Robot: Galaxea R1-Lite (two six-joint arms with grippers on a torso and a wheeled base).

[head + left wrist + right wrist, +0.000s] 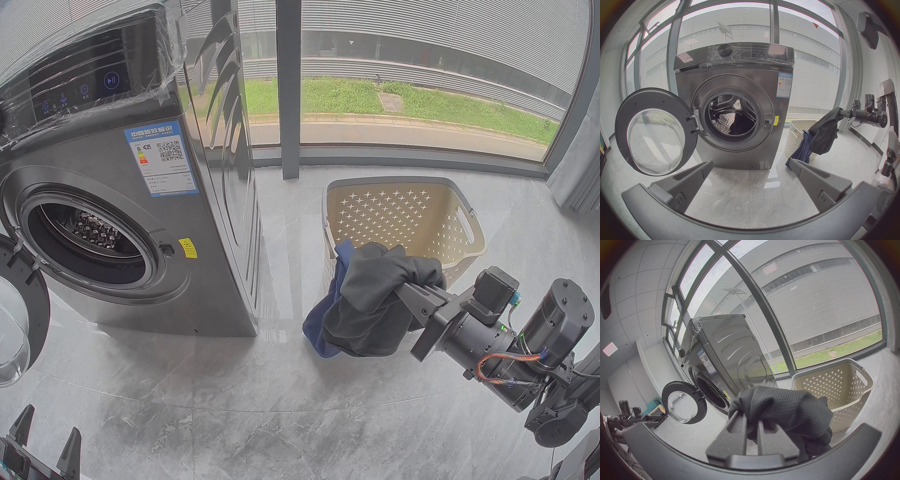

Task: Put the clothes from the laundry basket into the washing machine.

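Head view: your right gripper (406, 292), jaws pinched on the dark garment (369, 300) with a blue garment (319, 325) trailing, hangs just near of the laundry basket (400, 181), so swing left and high to the washing machine (206, 206); left wrist view alone shows something dark inside the drum (732, 117), left gripper (750, 164) gaping, empty; right wrist view confirms the pinch.

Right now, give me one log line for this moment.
right gripper: shut on clothes, held in air near basket | left gripper: open, low, facing washer | washer door: open
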